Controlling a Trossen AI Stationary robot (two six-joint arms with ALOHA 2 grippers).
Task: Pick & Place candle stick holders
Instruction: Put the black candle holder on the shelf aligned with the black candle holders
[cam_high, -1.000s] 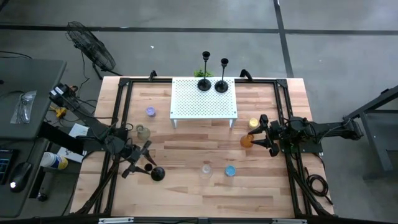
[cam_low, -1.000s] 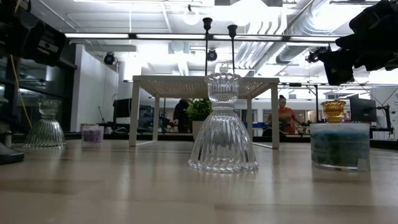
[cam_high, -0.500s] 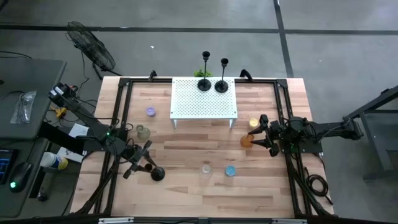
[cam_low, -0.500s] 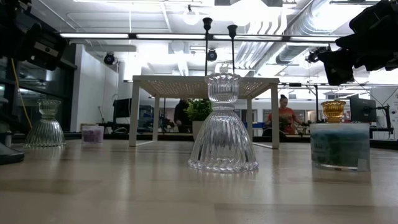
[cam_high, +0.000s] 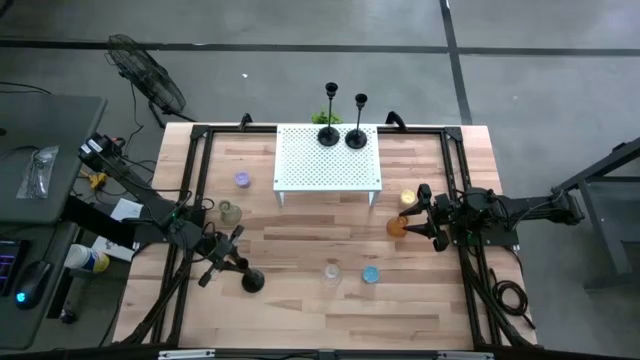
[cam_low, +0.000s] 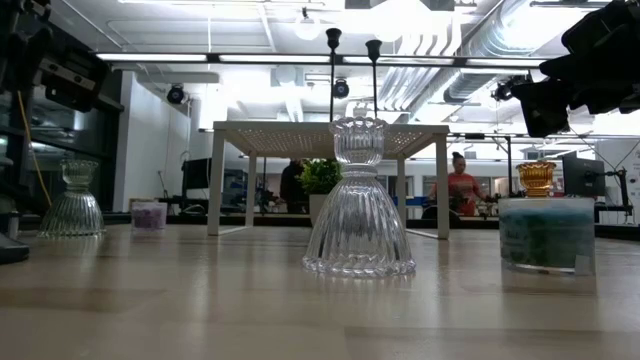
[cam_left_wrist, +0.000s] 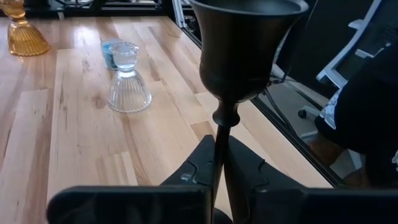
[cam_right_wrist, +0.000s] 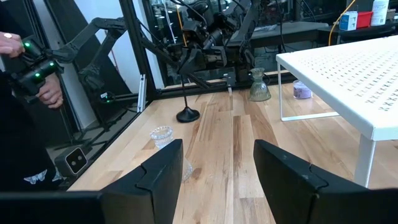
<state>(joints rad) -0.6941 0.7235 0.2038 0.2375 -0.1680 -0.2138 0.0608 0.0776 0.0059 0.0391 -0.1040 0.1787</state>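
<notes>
Fingers (cam_left_wrist: 205, 163) of the left gripper (cam_left_wrist: 219, 168) pinch the black candlestick's (cam_left_wrist: 244, 46) thin stem between them; the right gripper (cam_right_wrist: 214, 171) gapes wide, empty.

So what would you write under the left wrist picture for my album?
Left gripper shut on the black candlestick, with a clear glass holder on the wooden table beyond.

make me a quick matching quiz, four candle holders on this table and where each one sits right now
Things:
1. orange holder
2. purple cup
3. blue cup
4. black candlestick

Places:
a. clamped in the left end effector
b. beside the clear ribbed holder
c. left of the white rack
d. in front of the open right end effector

Pairs: 1-d, 2-c, 3-b, 4-a
</notes>
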